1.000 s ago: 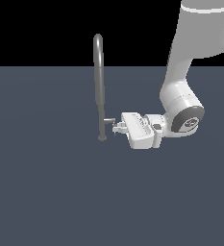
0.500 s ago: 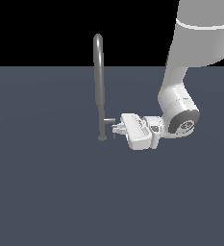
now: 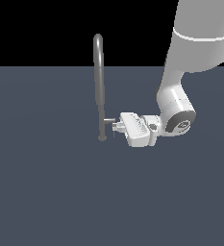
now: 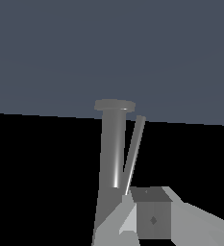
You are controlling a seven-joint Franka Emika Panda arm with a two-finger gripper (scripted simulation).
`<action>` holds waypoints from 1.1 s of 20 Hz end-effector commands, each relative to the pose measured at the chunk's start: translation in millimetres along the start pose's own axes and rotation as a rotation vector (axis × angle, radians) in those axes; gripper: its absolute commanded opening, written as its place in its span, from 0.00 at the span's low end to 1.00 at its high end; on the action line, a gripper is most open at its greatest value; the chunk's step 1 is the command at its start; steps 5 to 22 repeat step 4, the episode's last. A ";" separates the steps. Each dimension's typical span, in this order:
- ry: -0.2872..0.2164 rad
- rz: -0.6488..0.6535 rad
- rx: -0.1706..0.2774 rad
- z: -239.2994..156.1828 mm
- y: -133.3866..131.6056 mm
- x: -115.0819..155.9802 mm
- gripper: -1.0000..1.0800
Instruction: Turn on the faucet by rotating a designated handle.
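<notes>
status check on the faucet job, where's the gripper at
Gripper level with handle, at its tip; open or shut unclear. Faucet upright on the floor. Nothing in the way.

Faucet and handle: position and condition.
The faucet (image 3: pixel 100 91) stands upright on a small round base: a tall, slim grey metallic pipe whose top arches over in a hook. The handle (image 3: pixel 109 120), a short grey horizontal stub, projects from the pipe's lower part toward 3 o'clock in the exterior view. In the wrist view the pipe (image 4: pixel 112 149) shows a bright vertical highlight, and a thin pale rod lever (image 4: pixel 134 153) slants just beside it.
</notes>
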State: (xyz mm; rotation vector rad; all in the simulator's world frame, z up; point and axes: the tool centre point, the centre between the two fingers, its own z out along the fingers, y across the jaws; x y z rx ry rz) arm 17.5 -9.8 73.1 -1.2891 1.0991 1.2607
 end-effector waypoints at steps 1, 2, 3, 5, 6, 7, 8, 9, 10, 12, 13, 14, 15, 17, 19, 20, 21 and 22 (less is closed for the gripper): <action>0.025 0.044 0.029 -1.3 2.0 38.5 0.00; 0.025 0.047 0.030 -1.4 1.0 41.4 0.00; 0.026 0.050 0.031 -1.6 0.1 44.4 0.00; 0.026 0.050 0.031 -1.6 0.1 44.4 0.00; 0.026 0.050 0.031 -1.6 0.1 44.4 0.00; 0.026 0.050 0.031 -1.6 0.1 44.4 0.00; 0.026 0.050 0.031 -1.6 0.1 44.4 0.00; 0.026 0.050 0.031 -1.6 0.1 44.4 0.00; 0.026 0.050 0.031 -1.6 0.1 44.4 0.00; 0.026 0.050 0.031 -1.6 0.1 44.4 0.00; 0.026 0.050 0.031 -1.6 0.1 44.4 0.00; 0.026 0.050 0.031 -1.6 0.1 44.4 0.00; 0.026 0.050 0.031 -1.6 0.1 44.4 0.00; 0.026 0.050 0.031 -1.6 0.1 44.4 0.00; 0.026 0.050 0.031 -1.6 0.1 44.4 0.00; 0.026 0.050 0.031 -1.6 0.1 44.4 0.00; 0.026 0.050 0.031 -1.6 0.1 44.4 0.00; 0.026 0.050 0.031 -1.6 0.1 44.4 0.00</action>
